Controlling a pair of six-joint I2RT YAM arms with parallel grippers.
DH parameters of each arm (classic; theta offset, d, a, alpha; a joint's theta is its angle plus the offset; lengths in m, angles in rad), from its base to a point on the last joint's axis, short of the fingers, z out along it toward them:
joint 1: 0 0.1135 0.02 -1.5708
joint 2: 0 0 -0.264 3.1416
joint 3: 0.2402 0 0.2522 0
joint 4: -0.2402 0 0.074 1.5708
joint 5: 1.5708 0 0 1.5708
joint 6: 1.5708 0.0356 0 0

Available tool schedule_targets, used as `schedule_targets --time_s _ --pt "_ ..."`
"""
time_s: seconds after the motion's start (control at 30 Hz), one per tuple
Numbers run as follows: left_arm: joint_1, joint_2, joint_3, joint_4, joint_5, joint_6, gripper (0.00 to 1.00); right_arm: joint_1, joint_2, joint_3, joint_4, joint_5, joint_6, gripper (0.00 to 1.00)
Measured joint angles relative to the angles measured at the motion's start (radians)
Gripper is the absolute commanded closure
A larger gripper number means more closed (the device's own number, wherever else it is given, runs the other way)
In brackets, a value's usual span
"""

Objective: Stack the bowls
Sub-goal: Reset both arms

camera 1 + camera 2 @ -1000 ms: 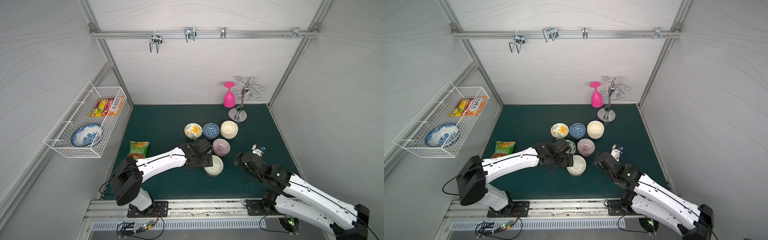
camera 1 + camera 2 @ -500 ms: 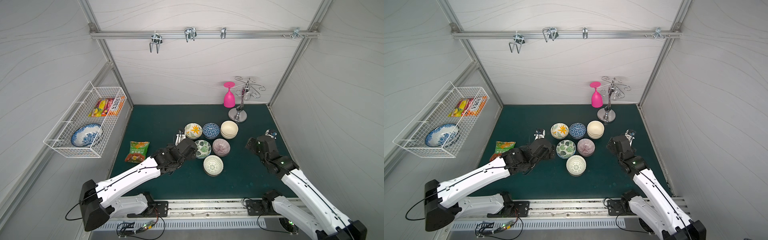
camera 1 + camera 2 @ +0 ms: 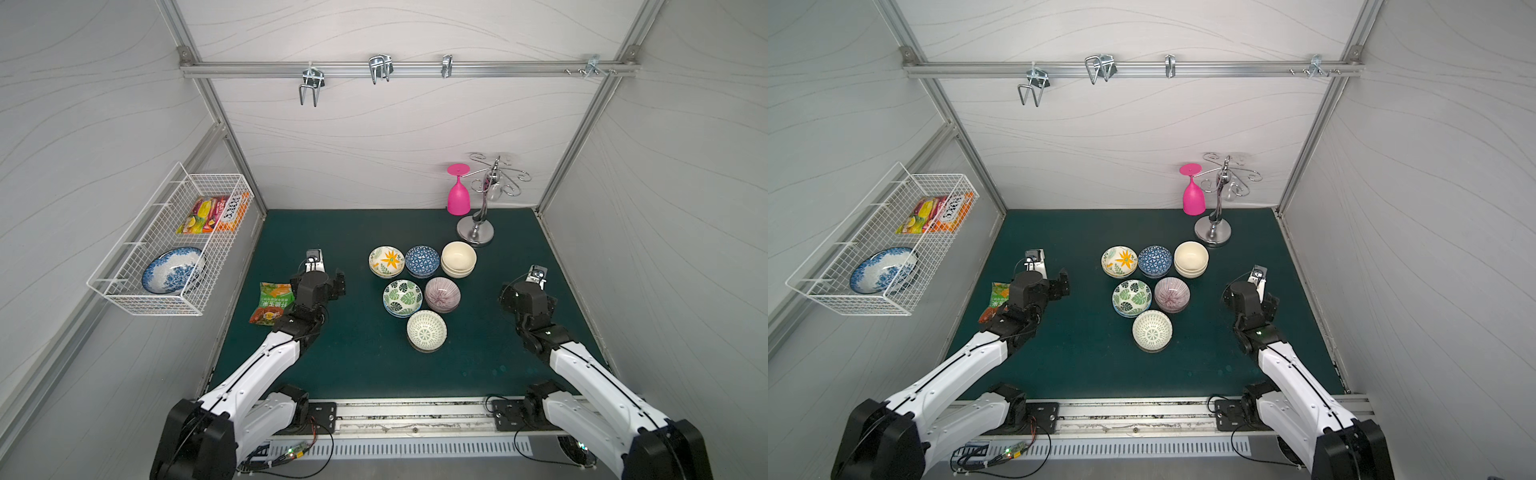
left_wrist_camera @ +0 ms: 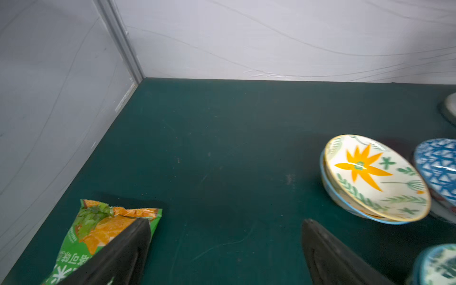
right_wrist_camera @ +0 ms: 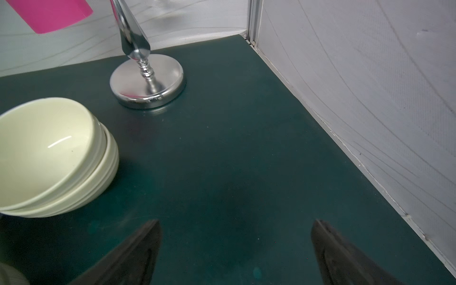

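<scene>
Looking down, I see the bowls [image 3: 402,297] nested in six little piles on the green mat [image 3: 357,365], clustered just in front of the chrome stand [image 3: 476,236]. The cream pile [image 3: 458,258] sits nearest its base and the lattice pile [image 3: 427,331] farthest. My left gripper [image 4: 225,223] hovers well left of the stand, fingers [image 4: 123,246] spread wide, empty. My right gripper [image 5: 237,222], nearer the stand, likewise gapes, holding nothing.

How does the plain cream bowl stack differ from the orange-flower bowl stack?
The plain cream bowl stack is unpatterned and deep; the orange-flower bowl stack is painted and shallower. The cream stack sits beside the chrome stand's base; the flower stack ends the row opposite. The flower stack's lower bowl is blue-rimmed; the cream stack is one colour. Both rest upright on the green mat, ungripped.
</scene>
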Motion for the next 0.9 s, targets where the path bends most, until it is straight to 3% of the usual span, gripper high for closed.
schedule_targets --time_s 0.2,0.3,0.53,0.9 --pt "0.061 0.063 -0.079 0.134 0.054 0.067 0.00 -0.103 -0.006 -0.132 0.243 -0.096 -0.078 0.01" --pt "0.077 0.098 -0.130 0.231 0.076 0.100 0.00 -0.153 0.075 -0.181 0.351 -0.159 -0.103 0.01" --pt "0.177 0.264 -0.188 0.456 0.111 0.109 0.00 -0.179 0.266 -0.159 0.529 -0.230 -0.157 0.01" --pt "0.233 0.491 -0.185 0.715 0.238 0.138 0.00 -0.206 0.548 -0.093 0.820 -0.296 -0.219 0.01"
